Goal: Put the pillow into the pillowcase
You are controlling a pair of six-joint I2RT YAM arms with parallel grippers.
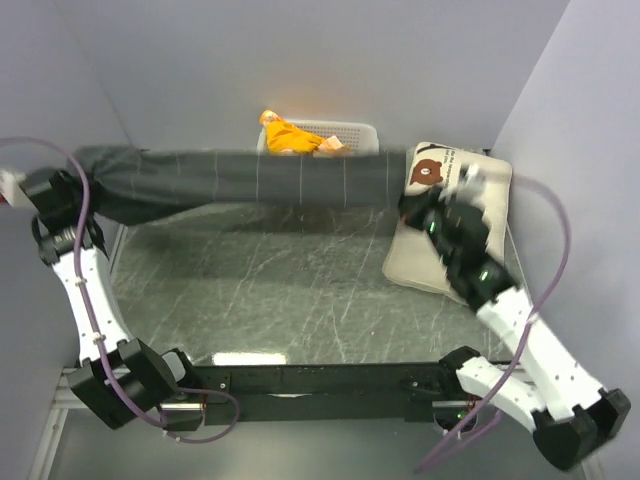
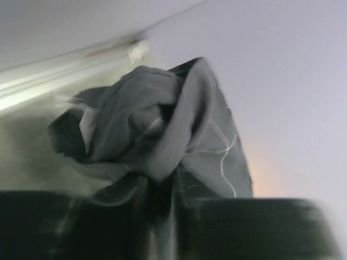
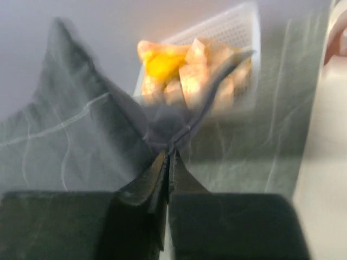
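On the table (image 1: 300, 290), you have a dark stone-look top with pale veins, boxed in by plain lavender-grey walls (image 1: 300, 60) at the far side, left and right.

From the top view you see the pillowcase (image 1: 260, 180) pulled into a long band along the far edge, strung between the two arms and lifted off the table. The left gripper (image 1: 62, 190) has it at the far left corner and the right gripper (image 1: 410, 205) has it near the far right. Behind the band, against the far wall, sits a white basket (image 1: 350, 132) with orange-yellow things (image 1: 285, 135) in it. The pillow (image 1: 415, 262) lies flat in the far right corner, its bear face (image 1: 428, 172) toward the far wall, partly under the right arm.

The wrist views show you the grips more closely. On the left, the fingers are clamped on a twisted bunch of cloth. On the right, the fingers are pressed together on a thin fold of the edge, with the basket blurred behind it.

The pillowcase is dark charcoal with thin light grid lines. The pillow is cream-white and outside the case.
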